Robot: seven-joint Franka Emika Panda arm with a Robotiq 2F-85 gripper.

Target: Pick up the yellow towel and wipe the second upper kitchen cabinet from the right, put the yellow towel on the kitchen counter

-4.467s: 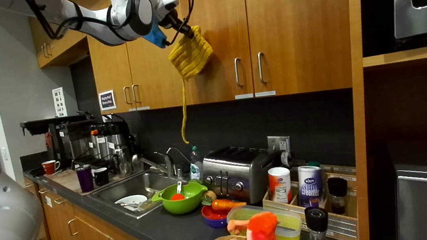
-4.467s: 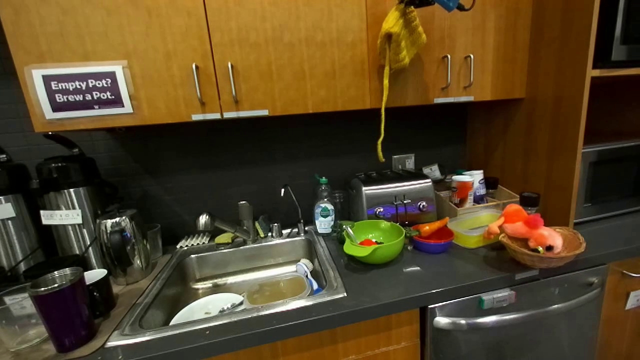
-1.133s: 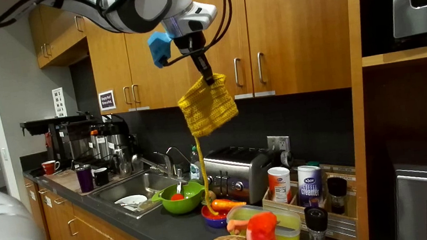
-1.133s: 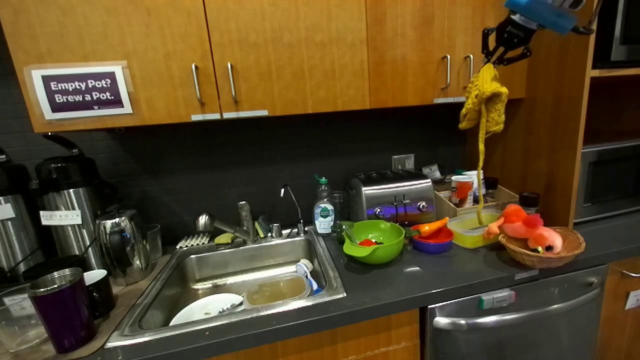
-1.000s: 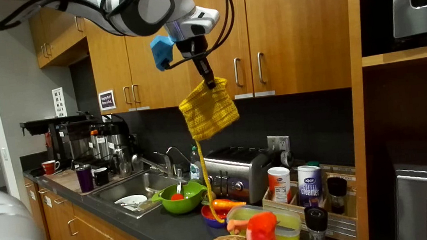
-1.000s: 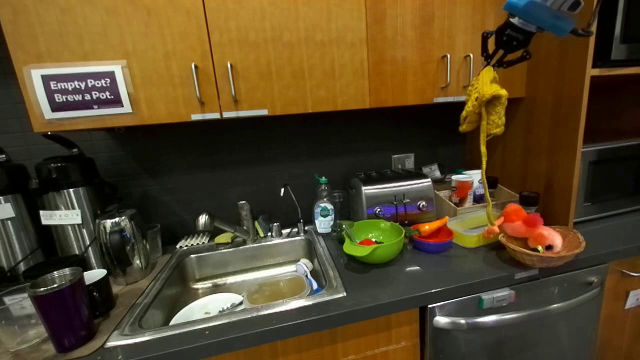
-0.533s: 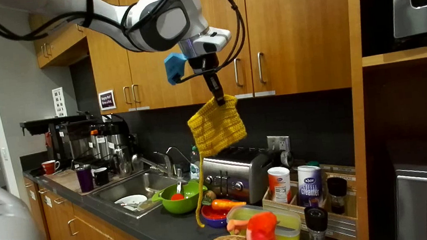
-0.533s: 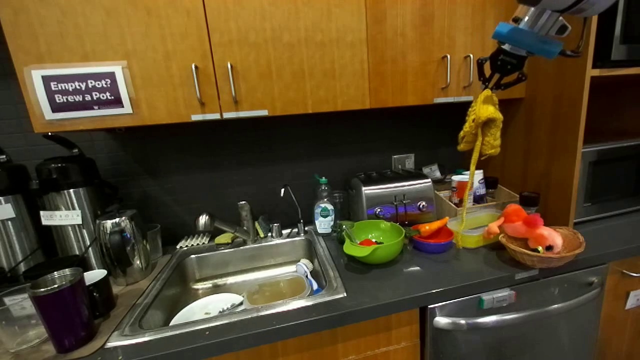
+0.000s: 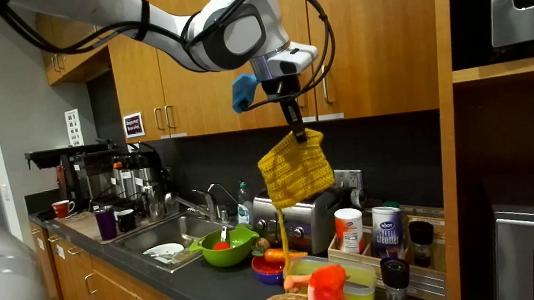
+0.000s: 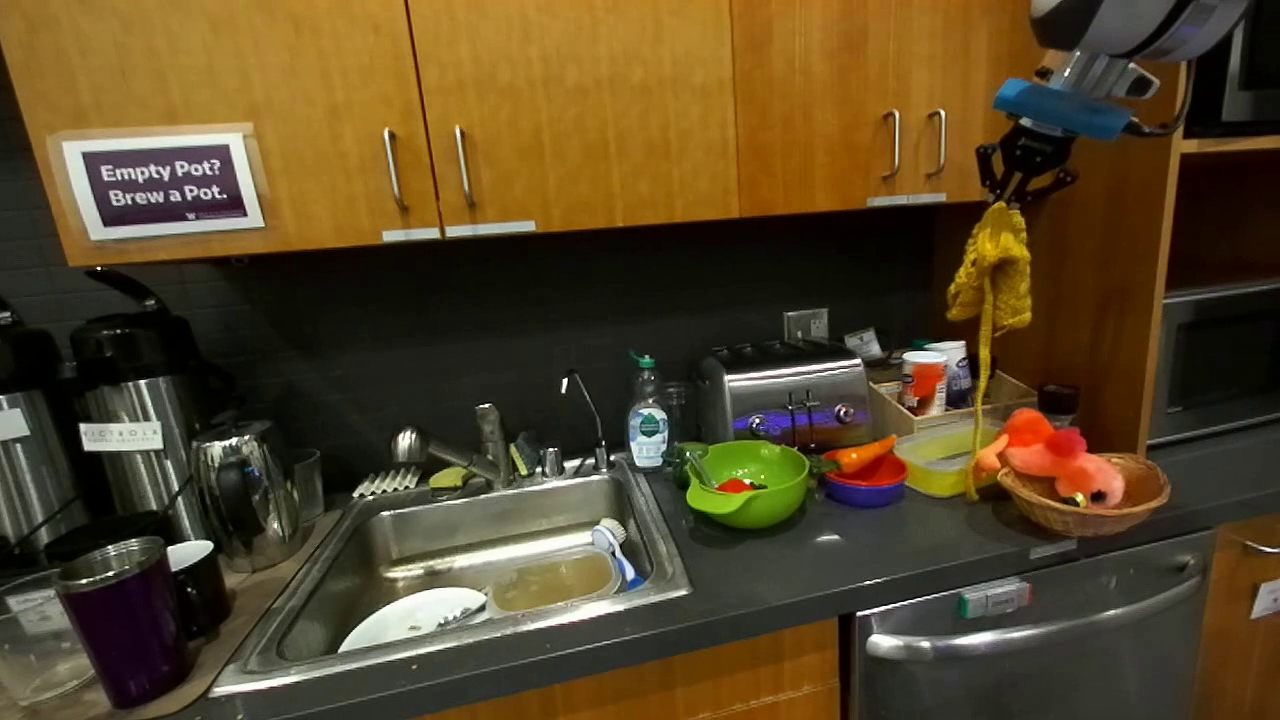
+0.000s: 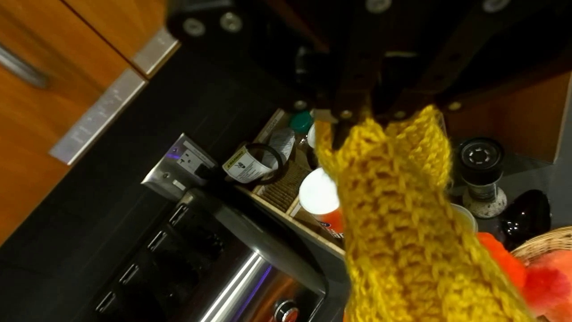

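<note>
My gripper (image 9: 301, 139) is shut on the top edge of the yellow knitted towel (image 9: 298, 172). It also shows in the other exterior view (image 10: 1003, 203), above the towel (image 10: 992, 275). The towel hangs in the air below the upper cabinets' bottom edge; its long cord dangles towards the yellow container and the plush toy. In the wrist view the towel (image 11: 402, 210) fills the lower middle and partly covers the fingertips (image 11: 368, 118). The second upper cabinet door from the right (image 10: 820, 100) is closed. The dark kitchen counter (image 10: 770, 560) lies below.
A toaster (image 10: 790, 390), green bowl (image 10: 750, 490), red and blue bowls (image 10: 866, 485), yellow container (image 10: 945, 460) and basket (image 10: 1085, 515) with a plush toy (image 10: 1060, 455) line the counter. A wooden organizer (image 9: 421, 272) holds canisters. The sink (image 10: 480, 550) is further along.
My gripper has come down from in front of the cabinet doors with the towel and moved right in both exterior views. The towel stays held, its cord swinging.
</note>
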